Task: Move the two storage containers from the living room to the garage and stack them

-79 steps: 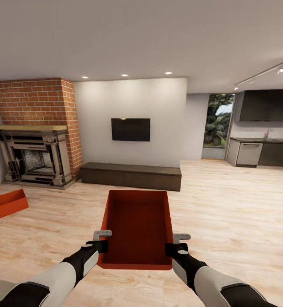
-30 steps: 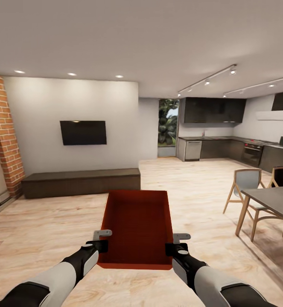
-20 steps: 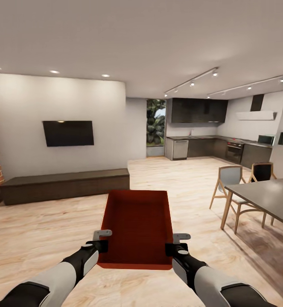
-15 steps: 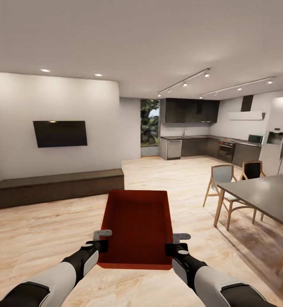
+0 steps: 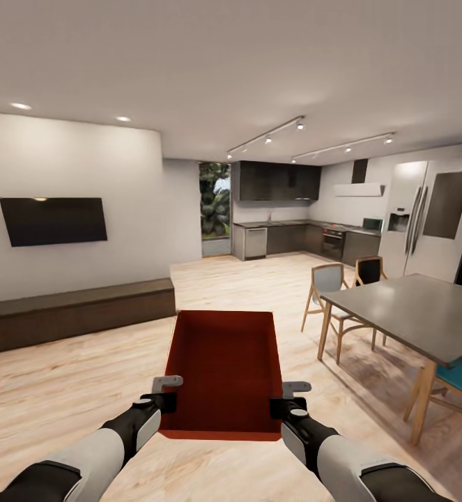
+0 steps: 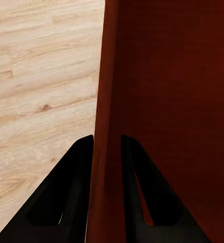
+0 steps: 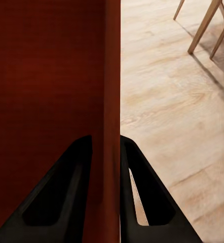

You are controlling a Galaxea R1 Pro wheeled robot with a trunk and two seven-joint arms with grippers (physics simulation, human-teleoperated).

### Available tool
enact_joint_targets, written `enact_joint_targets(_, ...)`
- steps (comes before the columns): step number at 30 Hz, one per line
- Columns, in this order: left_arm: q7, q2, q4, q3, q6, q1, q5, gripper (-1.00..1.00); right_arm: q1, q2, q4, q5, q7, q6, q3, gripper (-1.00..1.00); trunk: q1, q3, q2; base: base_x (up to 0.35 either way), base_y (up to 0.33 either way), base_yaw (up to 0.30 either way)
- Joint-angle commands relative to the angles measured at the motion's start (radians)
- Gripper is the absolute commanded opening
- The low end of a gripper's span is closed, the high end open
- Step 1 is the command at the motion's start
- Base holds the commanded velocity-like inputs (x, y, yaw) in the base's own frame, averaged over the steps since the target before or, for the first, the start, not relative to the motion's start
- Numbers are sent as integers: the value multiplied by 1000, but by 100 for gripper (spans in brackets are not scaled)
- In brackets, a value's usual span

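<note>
Left pincer [image 5: 166,392] pinches the left wall of the orange-red storage container [image 5: 224,369]; right pincer [image 5: 286,396] pinches the right wall, opposite. In the left wrist view the black fingers [image 6: 66,197] sit one each side of the thin wall, w/ a gap showing between the inner finger and the wall; same in the right wrist view, fingers [image 7: 71,192] straddling the wall.

Container hangs between both arms, in front of the trunk, clear of the wood-plank floor [image 5: 63,390], open side up, nothing inside. Long axis runs straight away from the robot; both pincers grip near the closer end, so the far end sticks out unsupported. Neither arm is nearer: the hold is symmetric, and the bin looks level.

Around it: low dark cabinet [image 5: 70,317] and wall TV [image 5: 53,221] to the left, dining surface [image 5: 412,317] w/ chairs [image 5: 328,286] to the right, kitchen [image 5: 279,237] and fridge [image 5: 426,223] beyond. Living room still, no garage in sight. Judgement: carry phase, early; the trip ahead needs both grips kept equal so the bin doesn't twist, and a wide berth round the dining surface.
</note>
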Motion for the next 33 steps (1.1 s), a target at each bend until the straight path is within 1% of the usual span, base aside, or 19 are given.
enact_joint_targets(1, 15, 0, -9, 31, -2, 0, -15, -100, 0, 3, 5, -21, -2, -6, -3, -100, 0, 0, -1, 0, 0, -289)
enact_joint_targets(33, 15, 0, -9, 31, -2, 0, -15, -100, 0, 3, 5, -21, -5, -6, -3, -100, 0, 0, -1, 0, 0, -289)
